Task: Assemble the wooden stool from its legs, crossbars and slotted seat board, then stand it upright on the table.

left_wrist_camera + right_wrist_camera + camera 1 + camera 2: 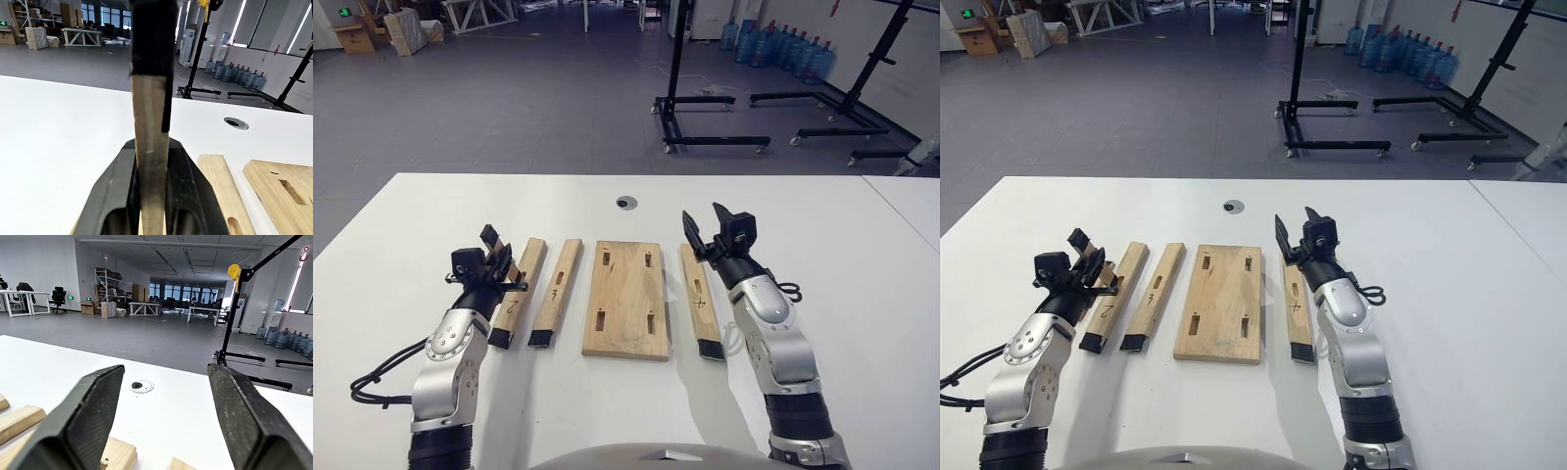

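Table (862, 294) is smooth and white, so sliding is my biggest worry. The board (626, 299) lies flat in the middle with nothing pinning it, and I judge that pushing a leg end into its slots could shove it away rather than seat the joint. Two legs (521, 291) lie side by side just left of the board, and the right leg (700, 299) lies close along the board's right edge. My left pincer (497, 264) is clamped on the held leg (150, 147), gripping it across its thin faces with the black-capped end sticking out beyond the fingers, over the table just left of the two legs. With that much overhang it could pivot in the grip or swing down onto its neighbour. My right pincer (705, 223) stands wide open and empty above the far end of the right leg. Coming down skewed, one finger could nudge that leg against the board or catch only a corner.
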`<state>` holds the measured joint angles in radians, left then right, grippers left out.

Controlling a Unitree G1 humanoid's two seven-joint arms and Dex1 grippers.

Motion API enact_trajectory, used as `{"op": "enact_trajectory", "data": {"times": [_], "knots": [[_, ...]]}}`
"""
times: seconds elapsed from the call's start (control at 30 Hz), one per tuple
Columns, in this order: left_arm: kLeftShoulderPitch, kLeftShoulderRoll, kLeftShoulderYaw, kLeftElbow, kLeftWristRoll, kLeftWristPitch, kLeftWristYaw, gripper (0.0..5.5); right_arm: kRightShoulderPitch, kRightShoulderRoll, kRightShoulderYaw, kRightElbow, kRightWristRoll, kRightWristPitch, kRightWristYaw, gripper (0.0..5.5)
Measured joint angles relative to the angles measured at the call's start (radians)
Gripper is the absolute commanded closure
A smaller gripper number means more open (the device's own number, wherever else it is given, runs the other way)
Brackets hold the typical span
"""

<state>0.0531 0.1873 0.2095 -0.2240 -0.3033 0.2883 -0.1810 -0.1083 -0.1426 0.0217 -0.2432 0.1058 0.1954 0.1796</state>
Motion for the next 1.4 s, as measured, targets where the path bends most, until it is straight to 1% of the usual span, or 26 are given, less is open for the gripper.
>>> {"op": "enact_trajectory", "data": {"times": [0.63,0.97,1.4], "knots": [[-0.056,-0.003,-0.019,0.078,0.073,-0.025,0.007,5.11,-0.011,0.002,0.01,0.01,-0.001,0.0,0.0,2.42],[-0.056,0.003,-0.017,0.093,0.083,-0.026,0.006,5.11,-0.011,0.004,0.013,0.01,-0.001,0.0,-0.003,2.42],[-0.021,0.002,-0.055,0.074,0.123,-0.012,0.043,5.11,-0.018,0.003,0.015,0.018,-0.01,-0.001,-0.004,2.42]]}}
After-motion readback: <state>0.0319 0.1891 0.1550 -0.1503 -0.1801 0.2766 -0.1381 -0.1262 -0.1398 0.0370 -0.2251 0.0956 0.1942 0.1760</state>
